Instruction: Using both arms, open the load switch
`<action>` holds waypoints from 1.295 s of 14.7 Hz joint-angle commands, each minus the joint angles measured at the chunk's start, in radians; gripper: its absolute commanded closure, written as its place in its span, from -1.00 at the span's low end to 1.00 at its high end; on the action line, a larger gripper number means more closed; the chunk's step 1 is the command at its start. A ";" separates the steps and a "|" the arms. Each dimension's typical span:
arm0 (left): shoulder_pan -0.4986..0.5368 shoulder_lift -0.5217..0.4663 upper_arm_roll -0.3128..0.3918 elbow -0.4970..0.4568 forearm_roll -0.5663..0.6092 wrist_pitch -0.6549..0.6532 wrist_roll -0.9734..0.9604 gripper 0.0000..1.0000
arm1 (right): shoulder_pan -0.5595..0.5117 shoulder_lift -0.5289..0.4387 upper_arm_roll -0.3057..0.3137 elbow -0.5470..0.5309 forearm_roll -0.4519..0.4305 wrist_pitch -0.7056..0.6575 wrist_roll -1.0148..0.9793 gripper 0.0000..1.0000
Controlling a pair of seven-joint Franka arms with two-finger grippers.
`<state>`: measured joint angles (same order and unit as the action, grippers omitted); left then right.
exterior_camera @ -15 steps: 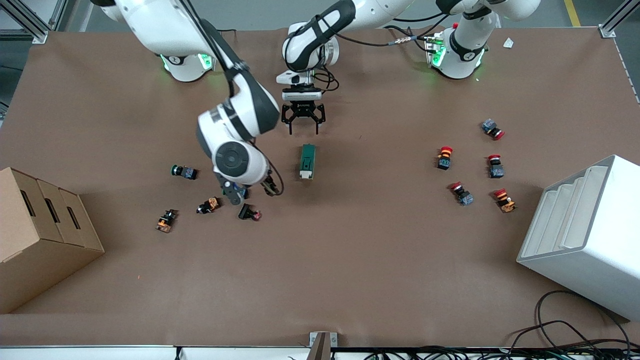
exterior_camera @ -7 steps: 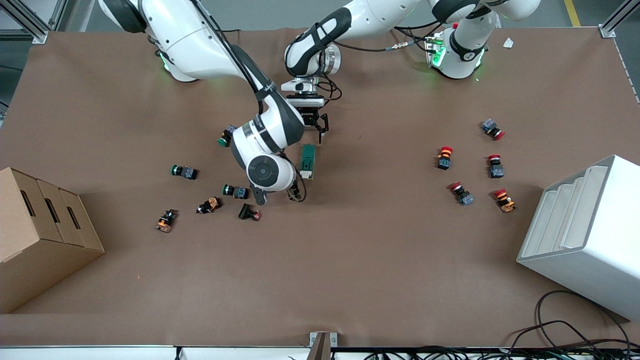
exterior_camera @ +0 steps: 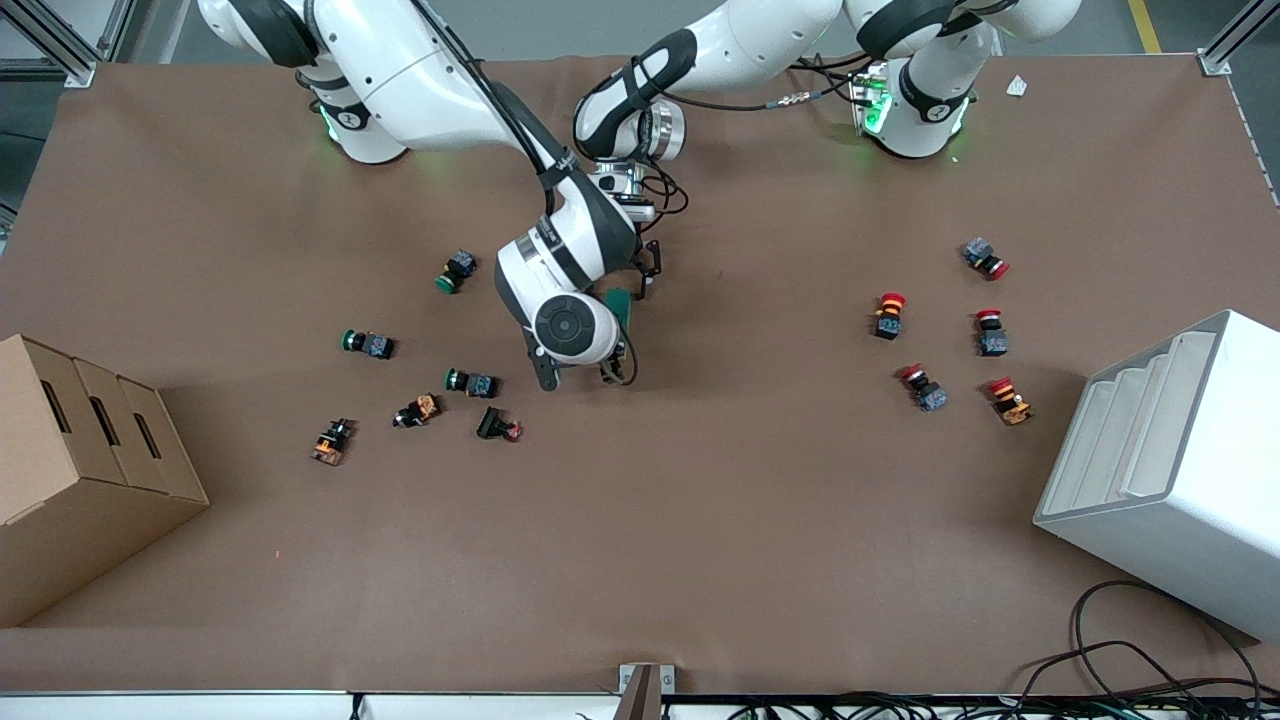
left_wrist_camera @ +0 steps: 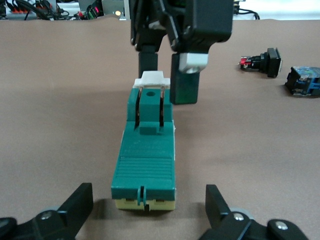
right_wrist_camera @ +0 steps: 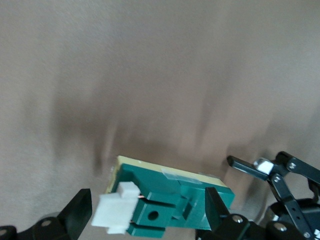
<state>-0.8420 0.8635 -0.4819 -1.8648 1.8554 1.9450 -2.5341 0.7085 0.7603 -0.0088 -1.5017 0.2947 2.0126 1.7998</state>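
Observation:
The load switch [exterior_camera: 622, 303], a dark green block on a cream base with a white lever [right_wrist_camera: 117, 210], lies mid-table, mostly covered in the front view by the right arm's wrist. The left wrist view has it [left_wrist_camera: 147, 155] lying lengthwise. My left gripper [left_wrist_camera: 147, 197] is open, its fingers [left_wrist_camera: 75, 205] standing apart on either side of the switch's end away from the lever. My right gripper [right_wrist_camera: 147, 200] is open around the lever end, touching nothing. Both hands hang low over the switch, one at each end.
Green, orange and red push buttons [exterior_camera: 470, 381] lie scattered toward the right arm's end, one green [exterior_camera: 455, 270] close by the arms. Red-capped buttons [exterior_camera: 923, 387] sit toward the left arm's end. A cardboard box [exterior_camera: 80, 470] and a white rack [exterior_camera: 1170, 470] stand at the table's ends.
My right arm swung from over the push-button cluster across to the switch and now covers it. My left gripper came down closer to the switch's farther end.

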 commanded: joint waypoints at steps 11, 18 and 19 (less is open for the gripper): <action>-0.039 0.049 0.000 0.004 0.031 -0.061 -0.017 -0.99 | 0.005 -0.016 0.010 0.133 0.017 -0.354 0.019 -1.00; -0.048 0.065 0.002 0.004 0.031 -0.080 -0.018 -0.99 | 0.037 -0.007 0.015 0.097 0.008 -0.359 0.016 -1.00; -0.048 0.065 0.002 0.004 0.031 -0.080 -0.018 -0.99 | 0.042 -0.007 0.015 0.087 0.004 -0.357 0.016 -1.00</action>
<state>-0.8764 0.8896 -0.4811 -1.8633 1.8804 1.8566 -2.5402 0.7402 0.7622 0.0065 -1.3776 0.2962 1.6502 1.8114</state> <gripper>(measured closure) 0.000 0.000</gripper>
